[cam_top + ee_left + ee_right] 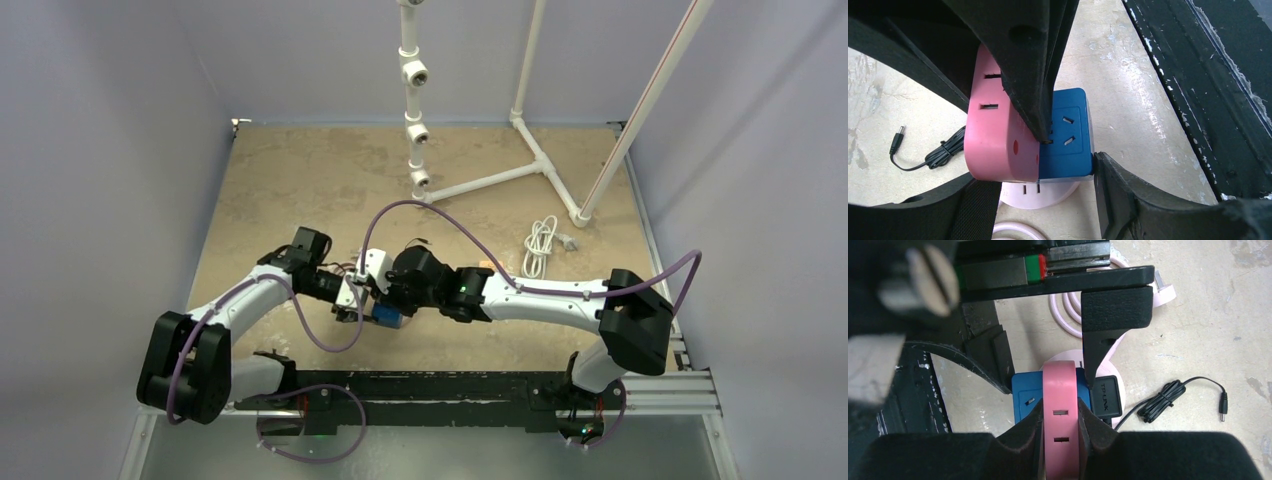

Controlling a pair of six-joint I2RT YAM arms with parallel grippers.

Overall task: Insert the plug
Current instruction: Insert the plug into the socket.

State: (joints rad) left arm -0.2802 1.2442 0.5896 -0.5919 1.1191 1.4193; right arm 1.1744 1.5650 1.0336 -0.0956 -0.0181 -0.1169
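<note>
**Top view:** The left gripper (350,297) and right gripper (388,298) meet nose to nose near the middle of the table (300,180). A blue socket cube (386,318) peeks out just below them at 6 o'clock. A coiled white cord (540,245) lies well apart at 3 o'clock. A white PVC pipe frame (500,180) stands toward 1 o'clock.

**Left wrist view:** A pink plug adapter (990,135) sits flush against the blue cube, pink at 9 o'clock and blue at 3 o'clock. Both are above a white round base (1038,196). The right gripper's black fingers (1033,75) reach in from 12 o'clock onto the pink body. The left gripper's own fingers flank the pair from 7 and 4 o'clock, and the latter touches the cube's corner. A thin black barrel-jack cable (923,157) lies on the table at 9 o'clock.

**Right wrist view:** The right gripper is clenched on the pink adapter's two flat sides at 6 o'clock. The left gripper's fingers descend from 12 o'clock and grasp the blue cube. A black TP-LINK power adapter (1108,395) sits just beside the pink piece at 3 o'clock. Whether the prongs are fully seated cannot be told.
</note>
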